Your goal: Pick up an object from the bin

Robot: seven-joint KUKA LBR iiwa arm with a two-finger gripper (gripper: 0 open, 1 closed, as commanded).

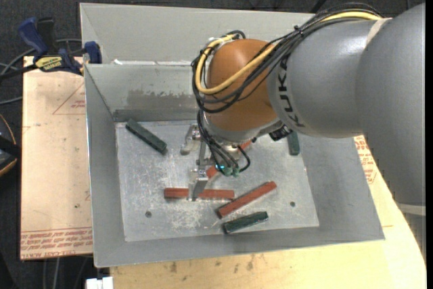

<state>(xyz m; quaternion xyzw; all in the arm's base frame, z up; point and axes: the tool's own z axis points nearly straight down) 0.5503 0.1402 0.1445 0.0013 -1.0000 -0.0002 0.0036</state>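
My gripper hangs below the orange wrist cover, low over the middle of the bin floor. Its tip stands right at a flat red bar lying left to right, and covers the bar's middle, so that the left end shows apart from the rest. Whether it touches the bar I cannot tell. A longer red bar lies tilted just to the right. A dark green bar lies below that one, near the front wall.
Another dark green bar lies slanted at the back left of the floor. A third dark green piece peeks out under the arm at the right. The big grey arm covers the bin's right rear part.
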